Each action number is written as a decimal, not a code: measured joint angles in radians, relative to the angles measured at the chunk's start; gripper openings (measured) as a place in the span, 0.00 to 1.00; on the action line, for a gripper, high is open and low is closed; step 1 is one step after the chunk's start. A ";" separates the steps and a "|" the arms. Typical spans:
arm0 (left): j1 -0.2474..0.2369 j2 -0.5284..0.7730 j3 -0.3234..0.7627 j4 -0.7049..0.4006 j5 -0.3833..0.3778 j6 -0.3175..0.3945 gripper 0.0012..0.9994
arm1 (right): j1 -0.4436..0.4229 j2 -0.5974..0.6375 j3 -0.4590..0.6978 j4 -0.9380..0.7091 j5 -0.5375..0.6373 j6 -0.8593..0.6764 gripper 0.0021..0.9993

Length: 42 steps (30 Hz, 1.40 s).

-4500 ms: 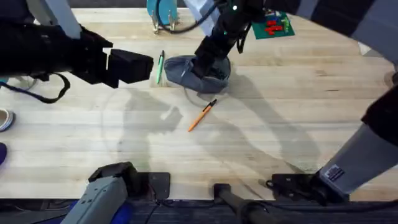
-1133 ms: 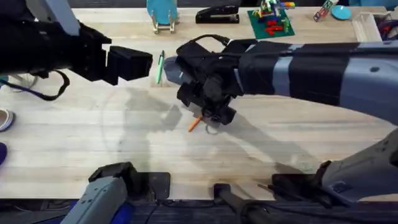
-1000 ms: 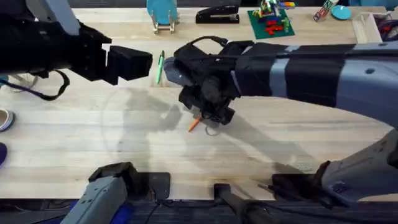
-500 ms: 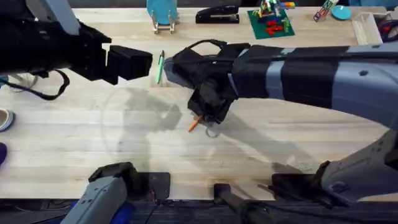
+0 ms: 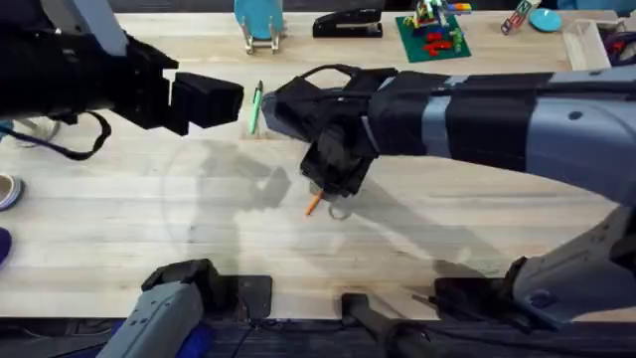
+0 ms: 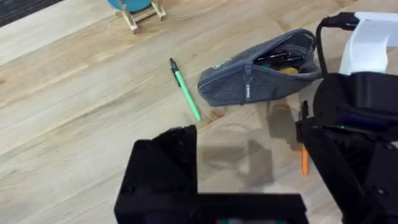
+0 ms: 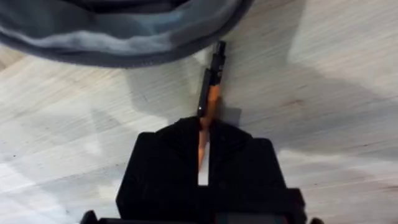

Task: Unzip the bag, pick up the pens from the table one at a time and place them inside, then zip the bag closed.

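Right tool [image 5: 331,191] over orange pen [image 5: 313,205]; bag [image 5: 278,111] behind.

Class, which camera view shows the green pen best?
The left wrist view: the whole green pen lies unobstructed on the table beside the bag. Overhead shows it smaller, beside the left arm. The right wrist view shows the orange pen instead.

The overhead camera looks down and forward over the whole table [image 5: 149,229]. The left wrist camera views the bag [image 6: 261,65] obliquely from farther off, while the right wrist camera looks straight down, close; both share the orange pen [image 7: 208,106].
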 joint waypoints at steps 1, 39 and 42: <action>0.000 0.000 0.000 0.000 0.000 0.000 1.00 | 0.000 0.000 0.000 0.000 0.000 0.000 0.08; 0.000 0.000 0.000 0.004 0.000 0.000 1.00 | -0.163 -0.309 -0.033 -0.023 0.077 -0.596 0.03; 0.000 0.000 0.000 0.005 0.000 0.000 1.00 | -0.166 -0.309 -0.033 0.041 0.080 -0.801 0.03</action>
